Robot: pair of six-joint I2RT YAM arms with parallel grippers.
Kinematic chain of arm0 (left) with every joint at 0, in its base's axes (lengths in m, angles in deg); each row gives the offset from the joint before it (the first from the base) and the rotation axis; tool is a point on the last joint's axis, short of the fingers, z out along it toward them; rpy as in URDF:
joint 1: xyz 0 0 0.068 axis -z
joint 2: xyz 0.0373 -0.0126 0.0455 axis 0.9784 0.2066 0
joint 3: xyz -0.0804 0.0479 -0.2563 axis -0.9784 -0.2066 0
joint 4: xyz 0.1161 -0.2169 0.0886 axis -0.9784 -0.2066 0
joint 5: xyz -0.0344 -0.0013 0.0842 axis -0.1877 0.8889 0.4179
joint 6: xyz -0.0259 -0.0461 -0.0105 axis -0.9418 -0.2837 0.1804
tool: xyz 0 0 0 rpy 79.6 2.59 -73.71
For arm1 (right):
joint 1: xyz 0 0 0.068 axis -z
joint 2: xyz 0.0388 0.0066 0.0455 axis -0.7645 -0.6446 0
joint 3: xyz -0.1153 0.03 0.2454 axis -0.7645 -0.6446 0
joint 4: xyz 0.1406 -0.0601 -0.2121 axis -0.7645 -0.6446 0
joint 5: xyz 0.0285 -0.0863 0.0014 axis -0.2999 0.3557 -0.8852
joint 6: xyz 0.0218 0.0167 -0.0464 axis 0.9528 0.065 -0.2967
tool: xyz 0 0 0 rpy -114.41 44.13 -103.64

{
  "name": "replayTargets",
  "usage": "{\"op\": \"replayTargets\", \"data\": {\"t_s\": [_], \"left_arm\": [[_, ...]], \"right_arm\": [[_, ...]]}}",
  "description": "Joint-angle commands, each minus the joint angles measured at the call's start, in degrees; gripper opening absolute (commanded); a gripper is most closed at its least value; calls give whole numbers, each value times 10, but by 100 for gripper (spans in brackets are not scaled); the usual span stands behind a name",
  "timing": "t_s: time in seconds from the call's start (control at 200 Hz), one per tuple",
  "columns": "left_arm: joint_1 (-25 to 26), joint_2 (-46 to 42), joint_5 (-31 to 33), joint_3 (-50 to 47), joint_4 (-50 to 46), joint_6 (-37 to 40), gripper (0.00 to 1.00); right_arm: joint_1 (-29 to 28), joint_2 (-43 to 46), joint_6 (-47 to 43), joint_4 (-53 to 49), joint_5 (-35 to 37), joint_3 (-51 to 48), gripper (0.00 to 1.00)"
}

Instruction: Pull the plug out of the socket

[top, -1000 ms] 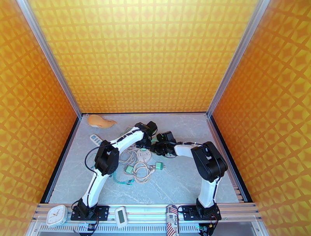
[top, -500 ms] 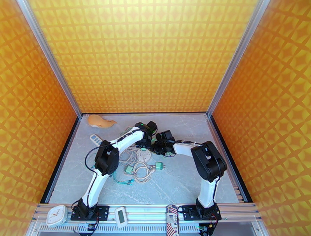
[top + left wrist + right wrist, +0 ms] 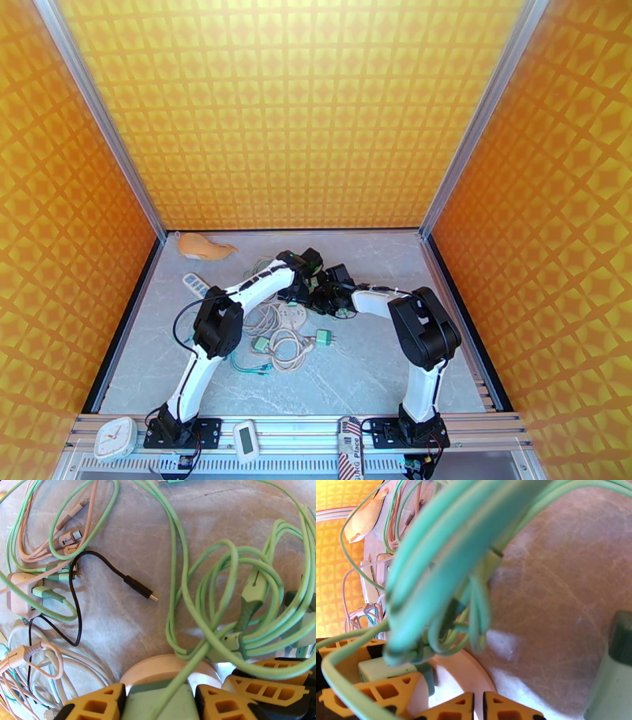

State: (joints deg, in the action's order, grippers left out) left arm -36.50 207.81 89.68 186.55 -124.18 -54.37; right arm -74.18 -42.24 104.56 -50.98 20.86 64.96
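On the grey table [image 3: 379, 371] inside orange walls [image 3: 300, 110], the left claw [image 3: 160, 702] pinches the green plug [image 3: 142, 704] — the right claw [image 3: 478, 705] is shut tight.

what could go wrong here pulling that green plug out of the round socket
The left gripper clamps the green plug, but green cable loops lie across it and could drag the tangle along. The right gripper is shut, holding nothing visible, so the round socket may lift with the plug.
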Motion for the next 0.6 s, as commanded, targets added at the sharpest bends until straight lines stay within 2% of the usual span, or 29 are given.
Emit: {"op": "replayTargets", "data": {"t_s": [0.0,0.31,0.595], "left_arm": [[6,-60,-39,-12,34,8,4],[-5,-69,-65,-19,34,-4,4],[15,-60,-15,-17,23,16,2]], "right_arm": [[-18,-61,-17,-124,95,-37,13],[-19,-57,-21,-122,99,-45,12],[-20,-46,-25,-130,99,-44,12]]}}
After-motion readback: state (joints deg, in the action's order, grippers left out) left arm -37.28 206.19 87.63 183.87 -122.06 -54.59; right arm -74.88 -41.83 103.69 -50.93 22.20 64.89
